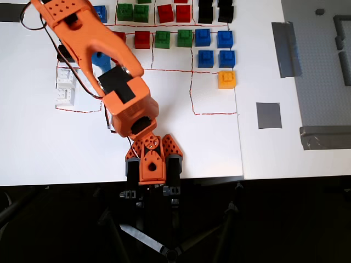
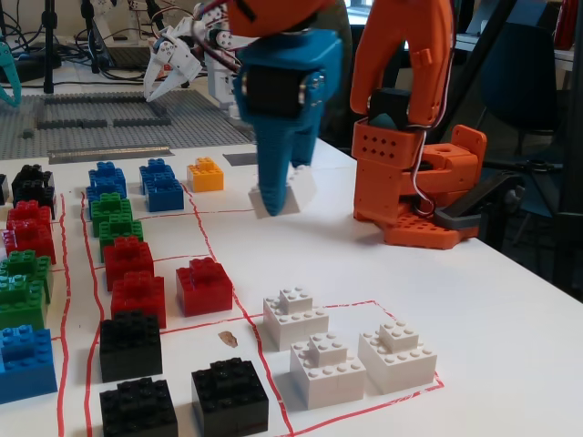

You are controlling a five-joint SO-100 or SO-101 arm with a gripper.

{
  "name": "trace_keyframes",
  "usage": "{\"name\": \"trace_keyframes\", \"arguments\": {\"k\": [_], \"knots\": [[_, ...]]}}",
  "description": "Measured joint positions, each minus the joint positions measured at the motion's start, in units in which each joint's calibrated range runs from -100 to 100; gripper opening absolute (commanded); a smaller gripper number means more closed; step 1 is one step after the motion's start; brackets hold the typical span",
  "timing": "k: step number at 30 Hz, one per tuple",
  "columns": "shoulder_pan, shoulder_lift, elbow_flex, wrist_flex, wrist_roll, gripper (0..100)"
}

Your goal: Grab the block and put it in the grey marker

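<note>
Fixed view: blue gripper [image 2: 276, 202] hangs in the air, clamped on the block [image 2: 284, 191], a white brick held tilted between the fingers, clear of the table [image 2: 510, 319]. Overhead view hides this: the orange arm [image 1: 104, 66] covers gripper and held brick, only a bit of blue shows. Overhead does show the grey marker [image 1: 269, 115], a small grey square on the right side of the table, well apart from the arm, nothing on it; in the fixed view it is only a thin dark sliver [image 2: 248, 158] far back, just right of the orange-yellow brick [image 2: 206, 174]. Three white bricks [image 2: 328, 346] sit inside a red-lined box at the front in the fixed view; overhead they show only in part [image 1: 65, 87], left of the arm. Rows of red, green, blue and black bricks [image 2: 118, 264] are in both views.
</note>
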Motion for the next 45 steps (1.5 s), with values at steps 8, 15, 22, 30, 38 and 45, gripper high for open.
{"name": "trace_keyframes", "arguments": {"k": [8,15,22,30,38,45], "knots": [[23.79,0.0,3.24,-0.96,11.04,0],[46.88,0.35,2.79,-5.37,17.68,0],[63.25,7.92,-5.04,-9.45,23.3,0],[79.61,17.76,-12.77,-13.06,27.84,0],[92.08,22.46,-16.91,-13.62,29.89,0],[100.04,24.73,-17.63,-14.66,32.48,0]]}}
